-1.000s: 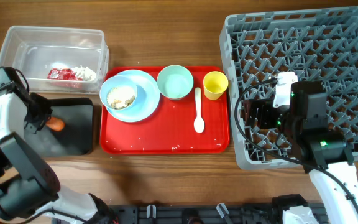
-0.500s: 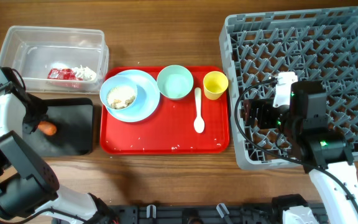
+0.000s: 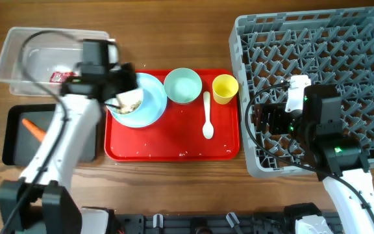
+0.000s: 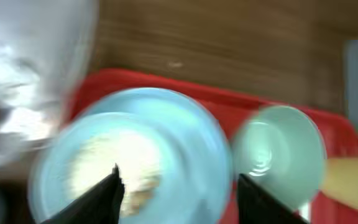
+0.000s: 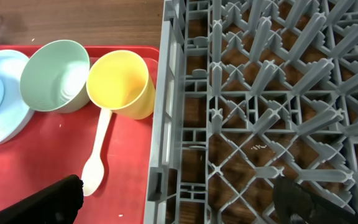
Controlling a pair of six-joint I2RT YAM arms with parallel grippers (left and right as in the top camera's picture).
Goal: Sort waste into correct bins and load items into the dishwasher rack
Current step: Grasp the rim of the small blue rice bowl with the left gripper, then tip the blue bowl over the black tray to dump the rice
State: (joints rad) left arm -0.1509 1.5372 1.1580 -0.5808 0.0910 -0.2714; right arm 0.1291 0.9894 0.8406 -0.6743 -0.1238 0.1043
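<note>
At the far left the carrot [image 3: 33,128] lies in the black tray [image 3: 13,149]. Beyond it, the clear tub [image 3: 18,45] holds the red wrapper [image 3: 58,77]. The left gripper [image 3: 123,86] hangs over the light blue bowl [image 4: 104,168] of rice scraps on the red tray [image 3: 167,140]. Its fingers look apart, though that view is blurred. Rightward stand the mint-green bowl [image 3: 182,86], the white spoon [image 3: 207,117] and the yellow cup [image 3: 224,89]. The right gripper [image 5: 176,190], spread wide and empty, sits over the near-left edge of the dishwasher rack [image 3: 317,39].

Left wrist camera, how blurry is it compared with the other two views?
Left wrist: heavily smeared, the light blue bowl and mint-green bowl lose their edges. Overhead: only the left arm is streaked. Right wrist: sharp, yellow cup and rack crisp.
</note>
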